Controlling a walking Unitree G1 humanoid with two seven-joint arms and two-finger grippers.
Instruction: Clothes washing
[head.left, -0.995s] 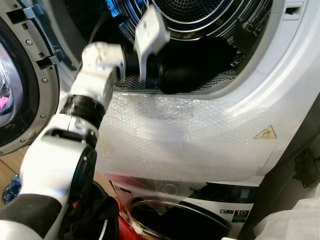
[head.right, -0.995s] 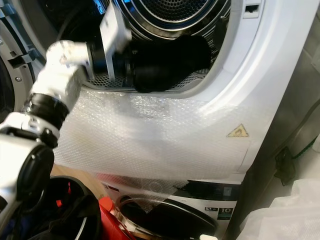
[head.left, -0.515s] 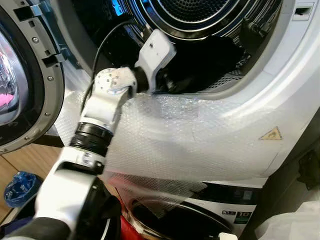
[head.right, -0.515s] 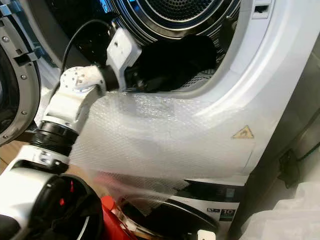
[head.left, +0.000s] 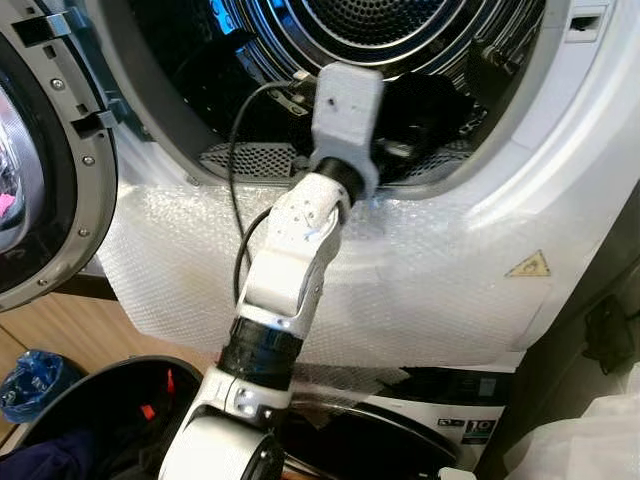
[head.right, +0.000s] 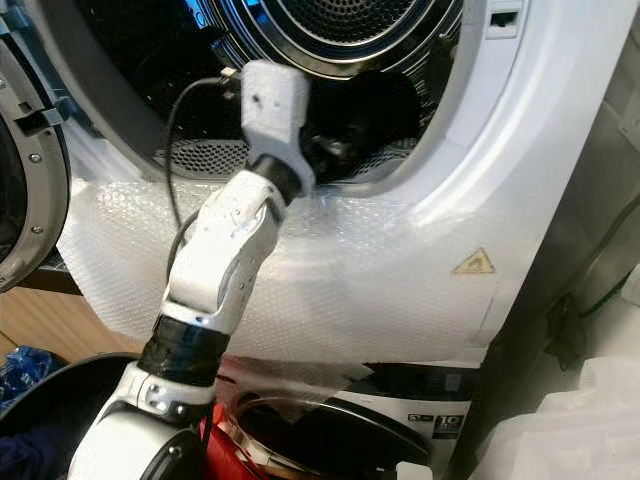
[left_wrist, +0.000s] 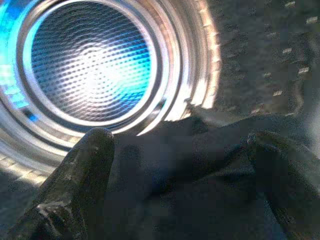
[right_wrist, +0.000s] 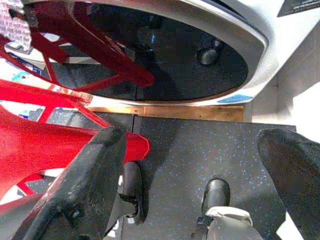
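My left arm (head.left: 290, 260) reaches up into the round opening of the upper machine (head.left: 560, 150), its white wrist block (head.left: 345, 105) at the drum's lip. A black garment (head.left: 425, 105) lies just inside, on the lower right of the drum (head.right: 340, 20). In the left wrist view my left gripper (left_wrist: 178, 137) is open, its fingers (left_wrist: 85, 170) spread wide over the dark cloth (left_wrist: 190, 190), and the blue-lit drum back (left_wrist: 90, 65) is beyond. My right gripper (right_wrist: 195, 137) hangs open low over the dark floor.
Bubble wrap (head.left: 420, 290) covers the machine's front below the opening. The round door (head.left: 45, 160) stands open at left. A lower machine's dark door (right_wrist: 165, 55) sits beneath. A black basket with clothes (head.left: 90, 420) and a red frame (right_wrist: 60, 135) are near my feet.
My left arm has turned more upright, while its gripper has stayed near the same spot. The black garment still lies about where it was in the drum.
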